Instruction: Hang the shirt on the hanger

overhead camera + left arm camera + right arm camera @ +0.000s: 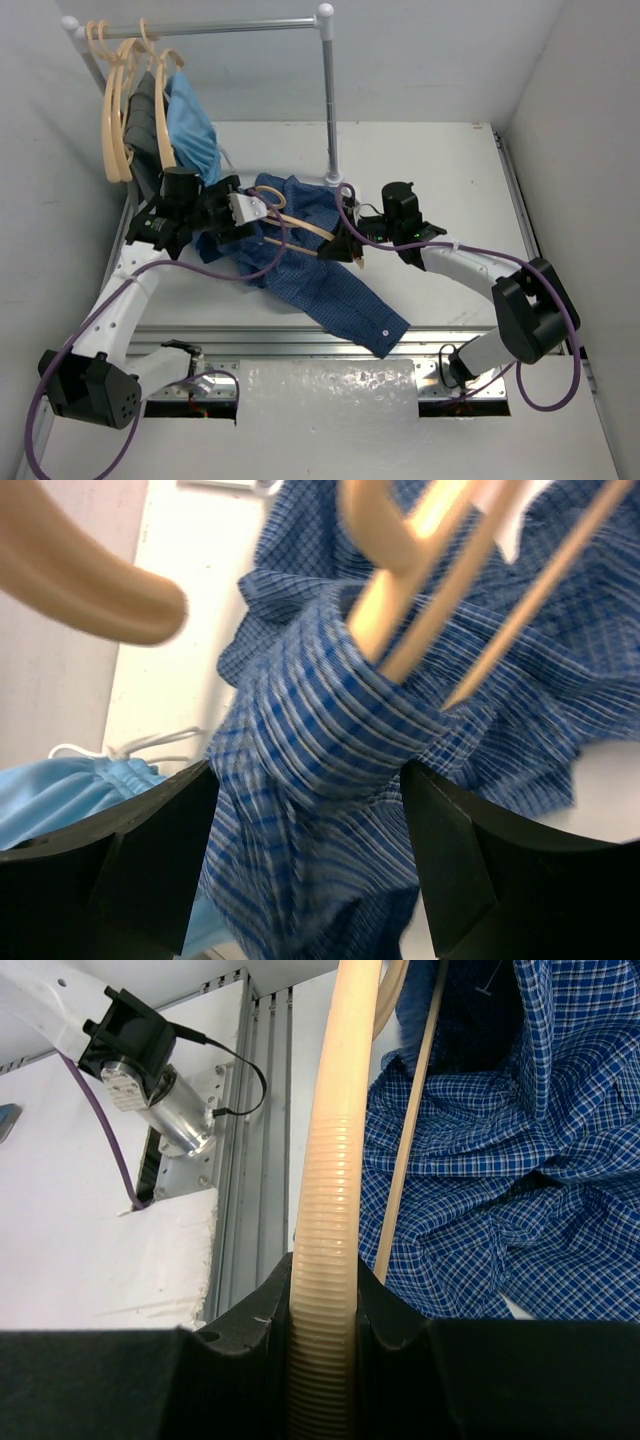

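Note:
The dark blue checked shirt (325, 275) lies crumpled mid-table, one sleeve trailing toward the near edge. The pale peach hanger (300, 226) lies across its upper part. My right gripper (347, 245) is shut on the hanger's ribbed arm (326, 1210), and its thin lower bar runs beside it over the shirt (500, 1190). My left gripper (247, 212) is at the shirt's left upper edge. In the left wrist view its jaws stand wide apart either side of a bunched fold of shirt (310, 770), where the hanger's bars (420, 610) enter the cloth.
A metal rack stands at the back left, with its rail (210, 27) and post (329, 110). On it hang several spare hangers (115, 120), a dark grey garment (148, 115) and a light-blue garment (193, 130) (60, 790). A metal rail (300, 343) runs along the table's near edge.

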`<state>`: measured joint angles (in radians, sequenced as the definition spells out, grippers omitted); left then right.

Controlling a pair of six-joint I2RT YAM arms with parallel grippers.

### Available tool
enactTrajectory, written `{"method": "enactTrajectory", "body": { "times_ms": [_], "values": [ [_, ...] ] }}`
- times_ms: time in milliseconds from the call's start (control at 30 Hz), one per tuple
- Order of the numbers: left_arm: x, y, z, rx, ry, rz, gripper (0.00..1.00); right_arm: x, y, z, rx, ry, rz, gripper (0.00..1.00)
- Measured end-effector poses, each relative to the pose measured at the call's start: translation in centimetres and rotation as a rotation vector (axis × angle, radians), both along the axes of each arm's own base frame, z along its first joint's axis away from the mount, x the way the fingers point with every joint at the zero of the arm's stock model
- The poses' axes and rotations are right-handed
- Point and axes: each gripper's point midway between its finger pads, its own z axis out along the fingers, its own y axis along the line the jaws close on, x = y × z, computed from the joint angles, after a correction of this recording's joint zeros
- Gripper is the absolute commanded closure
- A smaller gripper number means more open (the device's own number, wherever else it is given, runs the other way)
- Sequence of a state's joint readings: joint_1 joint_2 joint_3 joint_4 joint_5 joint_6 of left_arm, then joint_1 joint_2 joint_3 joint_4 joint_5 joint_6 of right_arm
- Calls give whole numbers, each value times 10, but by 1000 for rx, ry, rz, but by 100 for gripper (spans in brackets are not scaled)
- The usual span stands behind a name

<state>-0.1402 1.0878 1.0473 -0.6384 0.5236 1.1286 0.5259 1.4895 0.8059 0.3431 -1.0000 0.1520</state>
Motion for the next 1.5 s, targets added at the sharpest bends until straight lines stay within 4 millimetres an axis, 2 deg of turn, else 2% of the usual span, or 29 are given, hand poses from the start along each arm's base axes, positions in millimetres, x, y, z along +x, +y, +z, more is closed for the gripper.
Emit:
{"method": "enactTrajectory", "body": {
  "times_ms": [67,100,267,367,567,767,800,900,933,1000,1033,1067,1233,1367,1500],
  "values": [
    [10,0,-4,-7,-8,15,43,0,0,0,1,0,2,100],
    [14,-1,-5,-8,-14,18,51,-1,0,0,1,0,4,100],
    [23,-5,-10,-10,-27,-12,63,0,0,0,1,-8,6,100],
    [19,-11,-10,-7,-34,-68,68,0,0,0,1,-13,9,100],
    [6,-21,-14,-33,9,-172,65,-4,-1,1,2,3,29,100],
    [-6,-37,15,-107,3,-262,64,3,6,20,35,-38,62,100],
    [-7,-39,19,-116,1,-272,66,4,7,23,40,-46,68,100],
    [-11,-39,19,-120,14,-281,82,8,8,27,51,-65,72,100],
    [-14,-39,17,-121,28,-283,100,9,7,27,51,-71,69,96],
    [-18,-39,11,-127,57,-281,100,14,5,26,51,-85,62,78],
    [-18,-38,10,-129,63,-276,100,15,5,25,49,-87,56,60],
    [-18,-38,8,-136,76,-257,100,18,5,23,41,-85,38,48],
    [-7,-36,-6,-195,137,-119,100,57,7,30,7,-142,-150,1],
    [1,-34,-6,-235,160,-24,100,83,1,31,-18,-150,-297,1],
    [1,-35,0,-276,163,24,100,101,-10,35,-33,-139,-445,1]
  ]
}}
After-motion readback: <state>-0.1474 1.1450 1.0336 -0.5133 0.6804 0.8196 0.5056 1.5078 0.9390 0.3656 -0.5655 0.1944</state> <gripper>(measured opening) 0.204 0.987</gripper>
